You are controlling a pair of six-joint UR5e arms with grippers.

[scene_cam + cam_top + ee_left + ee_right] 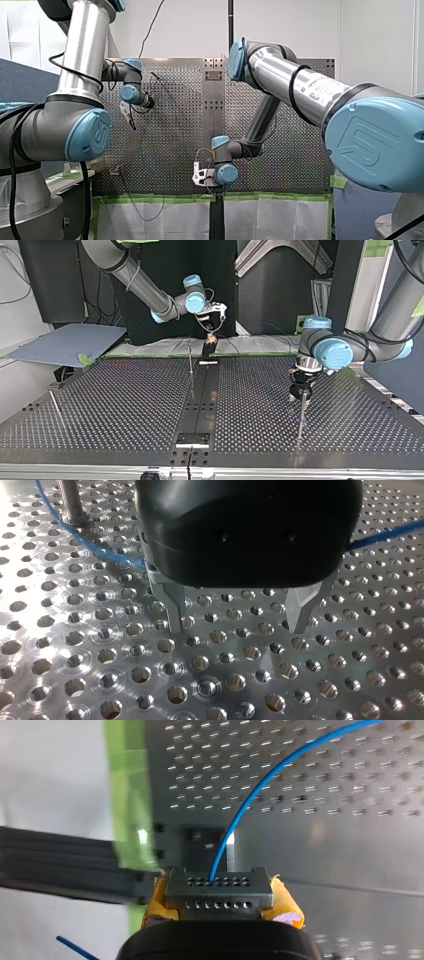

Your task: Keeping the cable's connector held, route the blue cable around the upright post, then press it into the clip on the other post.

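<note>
Blue cable [260,790] runs from the grey connector [218,887] clamped in my right hand [221,899]; my left hand [236,625] hangs wide open over the tabletop [200,685], near the post [70,500].

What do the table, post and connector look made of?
The table looks bare brushed metal: glare rings its holes. The post, polished metal, probably steel: bright streaks. The connector is dark grey and matte; metal or plastic, I cannot tell.
</note>
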